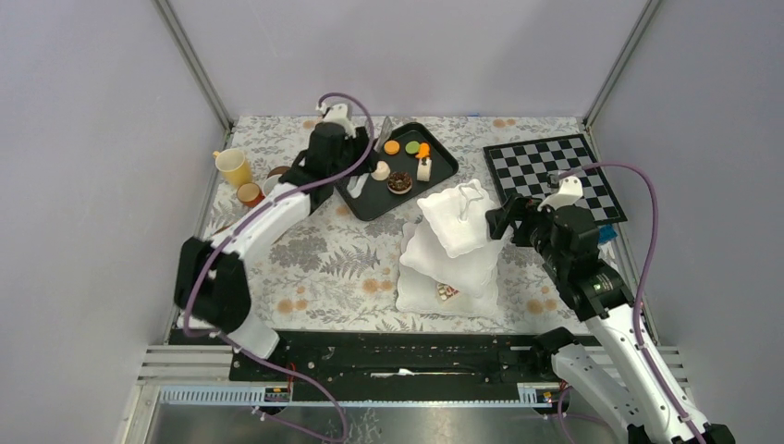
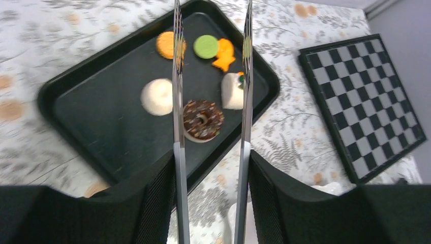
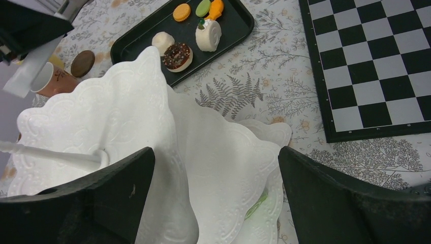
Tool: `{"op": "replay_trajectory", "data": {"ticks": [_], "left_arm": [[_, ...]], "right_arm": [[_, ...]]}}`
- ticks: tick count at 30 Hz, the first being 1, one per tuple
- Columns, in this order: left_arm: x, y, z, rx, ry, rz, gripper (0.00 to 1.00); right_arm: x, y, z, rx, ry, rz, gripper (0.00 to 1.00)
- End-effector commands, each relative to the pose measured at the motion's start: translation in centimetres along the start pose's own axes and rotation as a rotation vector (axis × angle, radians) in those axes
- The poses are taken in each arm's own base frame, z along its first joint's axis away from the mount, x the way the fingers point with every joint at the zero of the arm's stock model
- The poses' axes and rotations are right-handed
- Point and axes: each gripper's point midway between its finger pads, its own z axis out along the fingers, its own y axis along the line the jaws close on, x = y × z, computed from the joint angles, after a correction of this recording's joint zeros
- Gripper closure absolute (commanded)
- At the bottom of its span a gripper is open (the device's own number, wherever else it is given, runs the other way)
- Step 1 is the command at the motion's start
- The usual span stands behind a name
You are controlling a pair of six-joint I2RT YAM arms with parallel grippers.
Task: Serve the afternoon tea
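My left gripper [image 2: 211, 162] [image 1: 344, 174] is shut on the silver tongs [image 2: 177, 101], whose two arms stand apart over the black tray [image 2: 96, 127]. The chocolate doughnut [image 2: 202, 120] lies between the arms. Also on the tray are a cream round cake [image 2: 157, 96], a white roll cake [image 2: 233, 91], an orange macaron [image 2: 163, 44], a green macaron [image 2: 205, 46] and an orange cake [image 2: 224, 54]. My right gripper [image 3: 214, 168] [image 1: 504, 217] is open and empty, just above the white three-tier stand [image 3: 117, 117] [image 1: 458, 222]. A small cake [image 1: 447, 292] and a green piece [image 3: 256, 203] lie on its bottom tier.
A yellow cup [image 1: 233, 166], a brown cup [image 1: 249, 193] [image 3: 53, 81] and a brown saucer [image 3: 82, 63] stand left of the tray. A chessboard [image 1: 555, 171] [image 2: 366, 101] lies at the back right. Grey walls close in the flowered tablecloth on three sides.
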Motion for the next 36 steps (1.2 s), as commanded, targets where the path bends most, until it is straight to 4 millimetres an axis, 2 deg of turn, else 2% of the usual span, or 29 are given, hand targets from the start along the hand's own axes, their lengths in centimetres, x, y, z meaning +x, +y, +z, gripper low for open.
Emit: {"op": "replay_trajectory", "data": {"ticks": [1,2,5,8,16,21,25,31,36], "left_arm": [[-1.5,-4.9,3.4,0.222,0.040,-0.042,0.47],[-0.5,-5.2,4.9,0.237,0.077,-0.052,0.47],[0.3,-6.8,7.2,0.309,0.135,-0.077,0.47],[1.2,-7.7,8.7,0.335,0.166,-0.093,0.47],[4.9,-8.1,11.8,0.248,0.212,-0.034,0.45],[6.2,-8.1,12.8,0.164,0.217,0.034,0.44],[6.3,-7.8,12.8,0.115,0.197,0.057,0.43],[5.0,-7.0,12.2,0.068,0.141,0.077,0.43],[3.5,-7.4,11.2,0.083,0.107,0.087,0.43]], "right_arm": [[-1.5,-0.2,-0.2,0.041,-0.033,0.027,0.02],[-1.6,-0.2,-0.2,0.044,-0.035,0.031,0.02],[-1.6,-0.3,-0.2,0.054,-0.037,0.036,0.02],[-1.7,-0.7,-0.1,0.071,-0.044,0.034,0.02],[-1.8,-0.9,-0.2,0.088,-0.054,0.040,0.02],[-2.0,-0.9,-0.4,0.084,-0.062,0.039,0.02],[-2.2,-0.8,-0.5,0.078,-0.068,0.034,0.02],[-1.9,-0.8,-0.4,0.073,-0.060,0.029,0.02],[-1.7,-0.7,-0.2,0.064,-0.055,0.034,0.02]]}}
